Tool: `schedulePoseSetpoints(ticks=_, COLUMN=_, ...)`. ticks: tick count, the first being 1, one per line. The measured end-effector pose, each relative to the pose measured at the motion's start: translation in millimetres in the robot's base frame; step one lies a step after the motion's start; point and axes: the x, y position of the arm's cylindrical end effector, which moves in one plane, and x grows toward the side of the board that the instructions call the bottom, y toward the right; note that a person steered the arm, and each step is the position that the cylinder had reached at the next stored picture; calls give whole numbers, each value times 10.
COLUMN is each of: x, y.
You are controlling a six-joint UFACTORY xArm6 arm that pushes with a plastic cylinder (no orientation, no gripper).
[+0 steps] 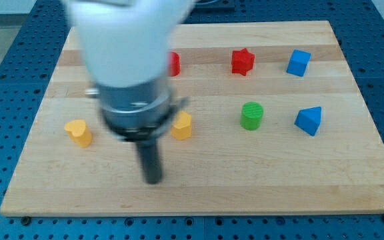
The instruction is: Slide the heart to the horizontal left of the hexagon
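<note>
A yellow heart block [79, 132] lies at the view's left on the wooden board [259, 180]. A yellow hexagon block [182, 125] lies near the middle, partly hidden by my arm. My tip [153, 179] is on the board below and between them, a little left of and below the hexagon and well right of the heart. It touches neither block.
A red block [174, 63] is partly hidden behind my arm at the top. A red star [243, 61] and a blue cube [299, 63] lie at the top right. A green cylinder [251, 115] and a blue triangular block [309, 121] lie at the right.
</note>
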Motion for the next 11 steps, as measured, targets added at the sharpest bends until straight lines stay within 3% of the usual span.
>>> schedulePoseSetpoints(ticks=1, x=-18, y=-914)
schedulePoseSetpoints(ticks=2, x=-405, y=-1411)
schedulePoseSetpoints(ticks=3, x=-1068, y=-1191)
schedulePoseSetpoints(ticks=4, x=-1390, y=-532)
schedulePoseSetpoints(ticks=6, x=-952, y=-1285)
schedulePoseSetpoints(ticks=7, x=-522, y=-1293)
schedulePoseSetpoints(ticks=8, x=-527, y=-842)
schedulePoseSetpoints(ticks=9, x=-996, y=-350)
schedulePoseSetpoints(ticks=10, x=-935, y=-283)
schedulePoseSetpoints(ticks=11, x=-559, y=-545)
